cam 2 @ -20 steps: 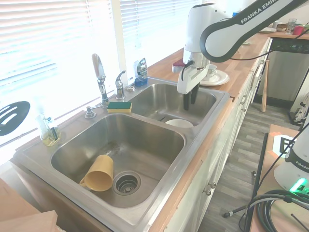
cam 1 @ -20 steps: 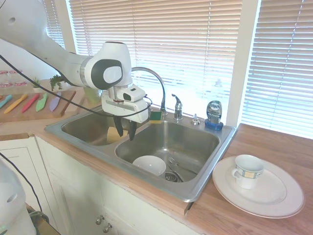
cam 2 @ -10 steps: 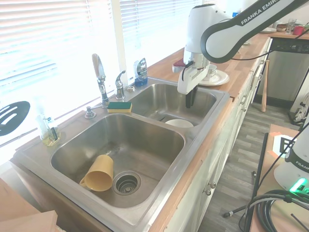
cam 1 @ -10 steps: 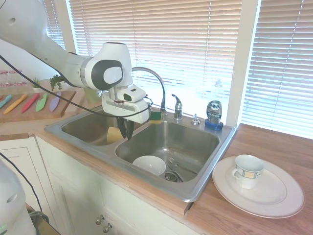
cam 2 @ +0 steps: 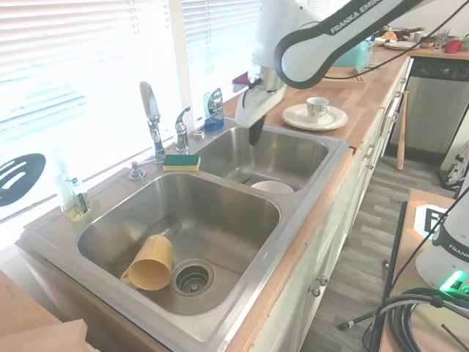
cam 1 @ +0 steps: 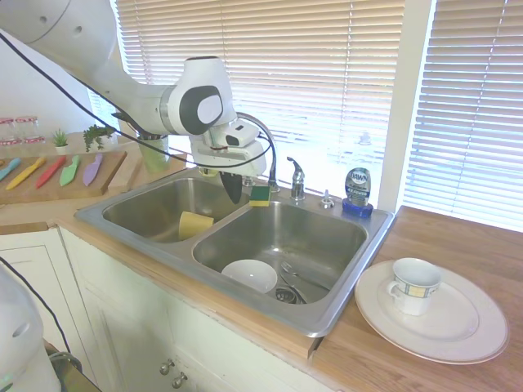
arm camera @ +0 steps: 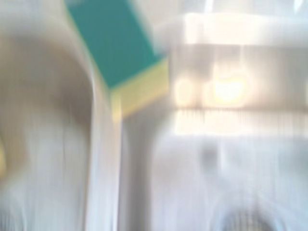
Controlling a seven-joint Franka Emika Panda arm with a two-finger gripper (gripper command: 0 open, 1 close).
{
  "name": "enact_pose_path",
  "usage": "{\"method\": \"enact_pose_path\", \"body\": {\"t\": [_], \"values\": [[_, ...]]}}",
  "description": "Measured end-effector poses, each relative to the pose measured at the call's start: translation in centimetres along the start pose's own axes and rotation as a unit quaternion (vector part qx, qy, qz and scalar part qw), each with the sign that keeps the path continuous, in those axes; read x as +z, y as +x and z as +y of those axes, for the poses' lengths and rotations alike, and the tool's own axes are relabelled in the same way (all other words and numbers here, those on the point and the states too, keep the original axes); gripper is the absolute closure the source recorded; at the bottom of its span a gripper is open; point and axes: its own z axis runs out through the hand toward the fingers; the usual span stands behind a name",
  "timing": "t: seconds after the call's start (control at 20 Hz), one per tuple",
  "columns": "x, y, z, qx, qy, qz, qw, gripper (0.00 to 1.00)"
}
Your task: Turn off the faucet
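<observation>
Now, pincer [cam 1: 233,189]: closed on nothing, hanging above the sink [cam 1: 327,314] divider.
Faucet [cam 1: 265,155]: at the back rim; its arched spout is just behind the pincer, and its lever [cam 1: 296,175] stands off to the side, apart from the pincer.
Sponge [cam 1: 260,194]: on the rim beside the spout base, near the fingertips.
Wrist view: blurred, sponge [arm camera: 118,53] visible.
</observation>
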Motion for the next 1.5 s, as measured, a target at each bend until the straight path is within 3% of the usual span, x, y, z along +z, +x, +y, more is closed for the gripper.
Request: {"method": "enact_pose_path", "body": {"t": [0.1,0.25,0.55,1.0,1.5], "values": [[-0.1,1.3,-1.2,0.005,0.027,0.035,0.999,1.0],[-0.5,3.0,-2.2,0.013,0.041,0.072,0.9965,1.0],[-0.5,5.8,-5.1,0.011,0.048,0.105,0.9932,1.0],[0.4,9.4,-9.4,0.012,0.051,0.121,0.9912,1.0],[3.9,12.8,-11.2,0.027,0.046,0.111,0.9924,1.0]]}}
